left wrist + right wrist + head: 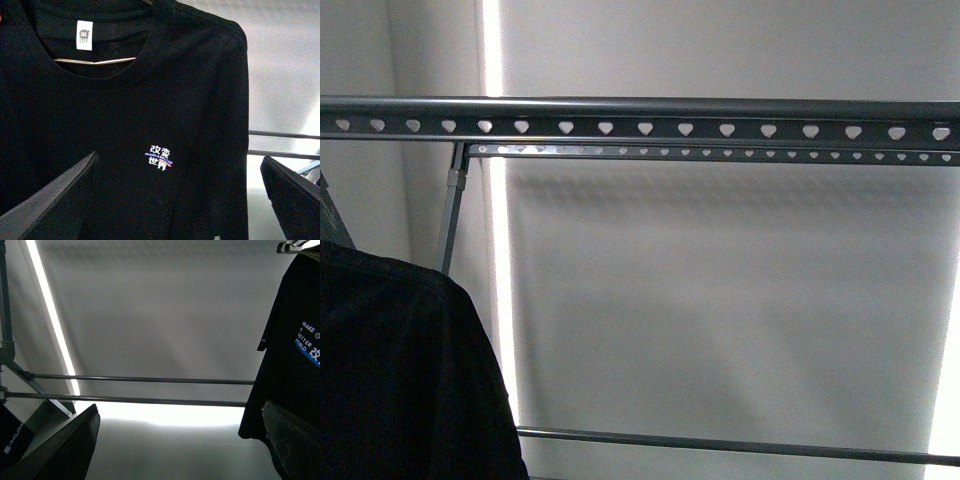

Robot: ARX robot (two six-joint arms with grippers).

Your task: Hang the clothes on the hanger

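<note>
The black T-shirt fills the left wrist view, hanging on a thin wire hanger seen through its collar, with a small white Chinese-character logo on the chest. My left gripper is open, its fingers wide apart just in front of the shirt's chest, holding nothing. The shirt's shoulder shows at the lower left of the front view. The grey drying rack's rail with heart-shaped holes crosses the top. My right gripper is open and empty; a black T-shirt printed "MAKE A BETTER WORLD" hangs beside it.
A second punched rail runs behind the first, with a slanted leg at left and a low bar. Two thin rack bars cross the right wrist view. A pale wall with a bright vertical light strip lies behind.
</note>
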